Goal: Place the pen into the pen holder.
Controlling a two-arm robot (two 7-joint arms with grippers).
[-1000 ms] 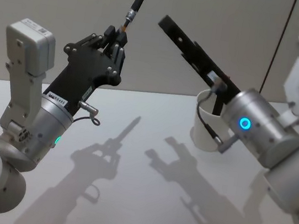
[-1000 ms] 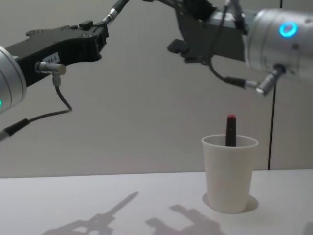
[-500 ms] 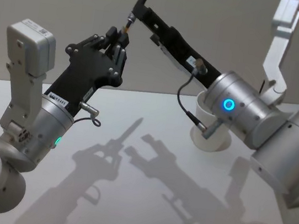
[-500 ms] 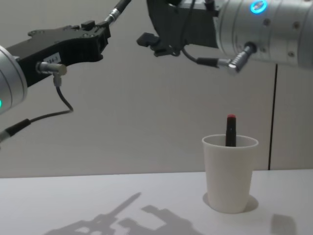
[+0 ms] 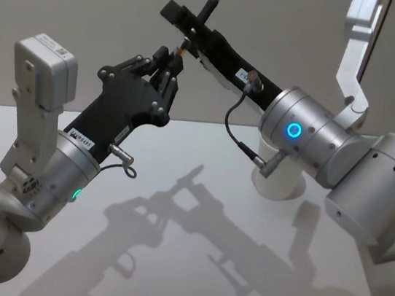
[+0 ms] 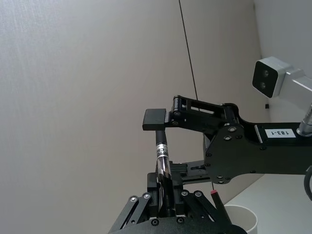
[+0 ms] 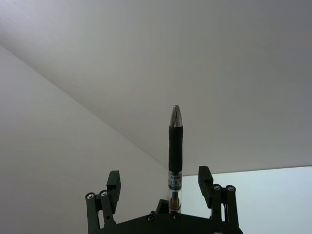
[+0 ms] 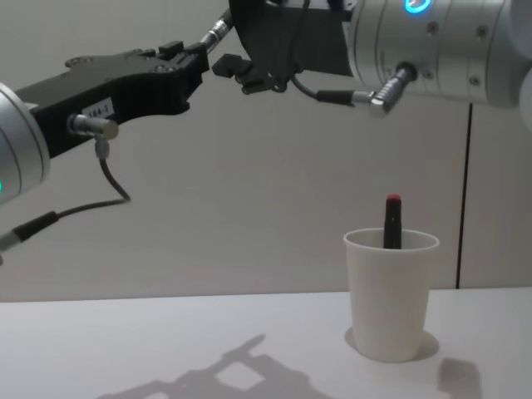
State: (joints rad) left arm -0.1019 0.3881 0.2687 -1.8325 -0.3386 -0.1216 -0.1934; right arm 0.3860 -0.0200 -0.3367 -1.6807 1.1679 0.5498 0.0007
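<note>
**Head view: pen held high, both grippers on hand**

At the left, our left gripper [image 5: 171, 63] is raised well above the table [image 5: 165, 276]. It is clamped on the lower end of the pen [image 5: 210, 6]. The pen points upward, leaning to the right, with its metal tip uppermost.

Just to the right, our right gripper [image 5: 196, 28] reaches in from the right side at the pen's middle. In the right wrist view its fingers [image 7: 113, 187] are spread wide. One stands on each side of the barrel with a gap at both sides, so they grip nothing.

Farther right, the cup [image 8: 391, 299] stands upright on the table, well below the held pen and apart from it. In the head view we see it mostly hidden behind the right arm. A red-tipped pen [image 8: 391, 218] stands inside it, poking above the rim.
</note>
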